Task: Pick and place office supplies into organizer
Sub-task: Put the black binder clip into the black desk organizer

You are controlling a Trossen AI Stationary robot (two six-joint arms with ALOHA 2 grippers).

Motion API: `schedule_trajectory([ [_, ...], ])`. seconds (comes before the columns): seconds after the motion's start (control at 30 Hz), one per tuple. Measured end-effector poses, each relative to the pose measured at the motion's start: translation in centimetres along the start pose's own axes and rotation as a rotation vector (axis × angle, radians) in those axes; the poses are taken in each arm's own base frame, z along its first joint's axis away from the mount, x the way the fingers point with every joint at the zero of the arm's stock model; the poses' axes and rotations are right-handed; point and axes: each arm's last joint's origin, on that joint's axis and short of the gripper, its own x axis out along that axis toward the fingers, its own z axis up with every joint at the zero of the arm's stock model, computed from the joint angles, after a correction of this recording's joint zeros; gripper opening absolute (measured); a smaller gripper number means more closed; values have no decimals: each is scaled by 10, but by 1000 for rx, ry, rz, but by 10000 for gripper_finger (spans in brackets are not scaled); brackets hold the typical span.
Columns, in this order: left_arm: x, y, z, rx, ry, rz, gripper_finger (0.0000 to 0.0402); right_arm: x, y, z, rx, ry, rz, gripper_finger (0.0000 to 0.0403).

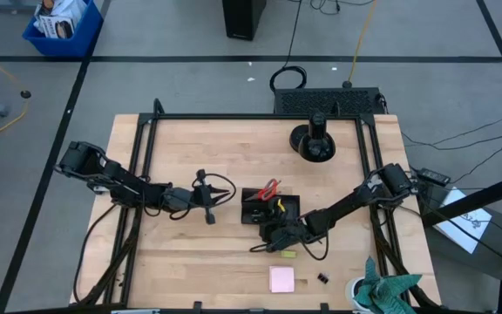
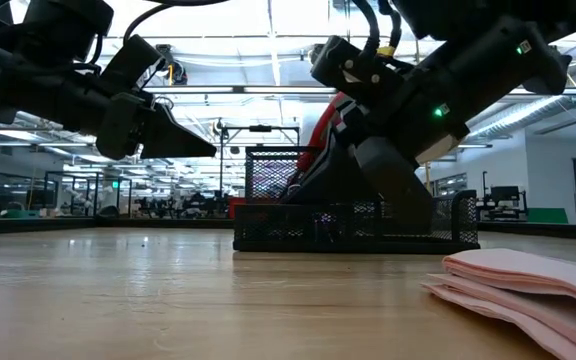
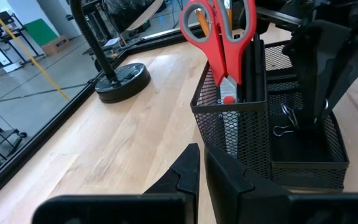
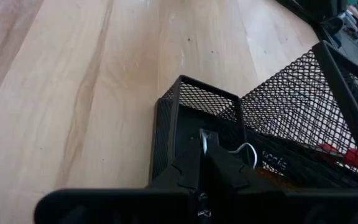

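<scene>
The black mesh organizer (image 1: 270,209) stands at mid-table. Its tall compartment holds the red-handled scissors (image 3: 219,37), handles up, with dark pens and an orange pencil. A binder clip (image 3: 283,129) lies in its low compartment. My right gripper (image 4: 204,155) is shut over that low compartment, fingers pointing down into it, with a silver wire piece at its tips. My left gripper (image 3: 201,171) is shut and empty, left of the organizer (image 3: 241,130) and above the table. The pink sticky pad (image 1: 281,279), the yellow-green eraser (image 1: 286,254) and another clip (image 1: 322,279) lie flat near the front edge. My right gripper pinches a silver wire handle (image 4: 202,139) between its two fingertips, coming from above and slanting down into the organizer's low compartment (image 4: 197,99). A second wire loop (image 4: 247,149) shows beside it. The clip's black body does not show apart from the dark mesh.
A round black disc stand (image 1: 314,144) is at the far right of the table. A teal-green cloth (image 1: 390,288) lies at the front right corner. Bare wood shows left of and in front of the organizer. The sticky pad (image 2: 528,285) is close to the low camera.
</scene>
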Motion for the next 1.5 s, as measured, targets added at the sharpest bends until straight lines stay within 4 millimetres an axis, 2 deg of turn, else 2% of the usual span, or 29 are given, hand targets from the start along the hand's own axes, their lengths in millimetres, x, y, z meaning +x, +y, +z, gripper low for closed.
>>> schedule_trajectory([
  [0.37,0,0,0,-4,3,-1,31,0,0,0,46,0,-6,62],
  [0.6,0,0,-3,7,25,-4,31,-10,0,7,18,-26,16,70],
  [0.73,0,0,-2,5,22,-4,31,-29,-2,21,29,-89,33,70],
  [0.87,0,0,-2,1,18,-4,31,-58,-1,37,4,-173,79,71],
  [1.0,0,0,-2,-1,18,-3,31,-93,-1,48,-108,-241,269,71],
  [1.1,0,0,-2,-5,18,-4,31,-117,-9,49,-91,-219,424,71],
  [1.27,0,0,-2,-9,18,-4,31,-152,-21,48,69,-134,720,71],
  [1.4,0,0,-2,-9,17,-4,31,-167,-14,42,154,-36,826,71],
  [1.5,0,0,-2,-9,16,-4,31,-167,-3,32,206,88,828,71],
])
